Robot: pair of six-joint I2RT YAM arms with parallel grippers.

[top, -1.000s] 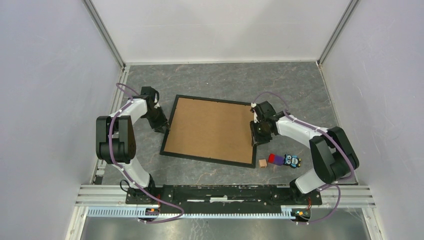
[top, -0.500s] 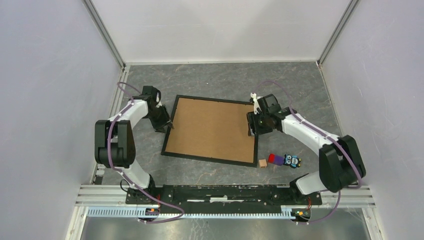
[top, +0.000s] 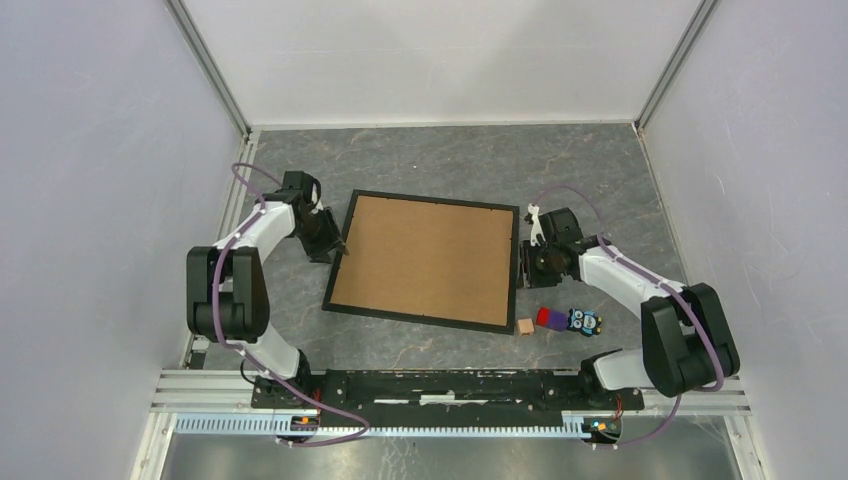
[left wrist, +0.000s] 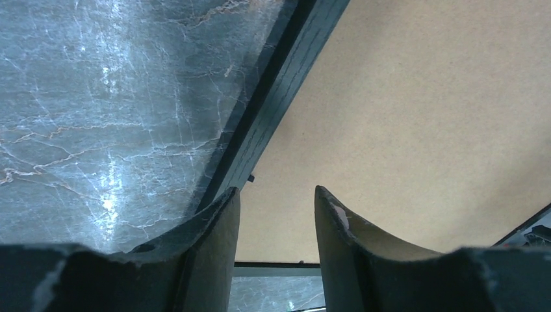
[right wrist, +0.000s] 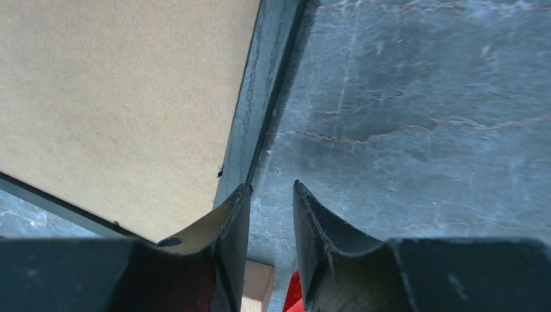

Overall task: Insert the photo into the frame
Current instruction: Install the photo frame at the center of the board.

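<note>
The table (top: 440, 160) has a dark grey top with pale marble veining. A black frame (top: 430, 200) lies flat at its centre, with a brown backing board (top: 420, 258) filling it. At 4 o'clock from the centre, just beside the frame's corner, three things lie in a row: a wooden block (top: 525, 326), a red and purple piece (top: 549, 318) and a blue toy figure (top: 584, 321).

Grey marbled tabletop (top: 440, 160), white walls (top: 440, 60).
</note>
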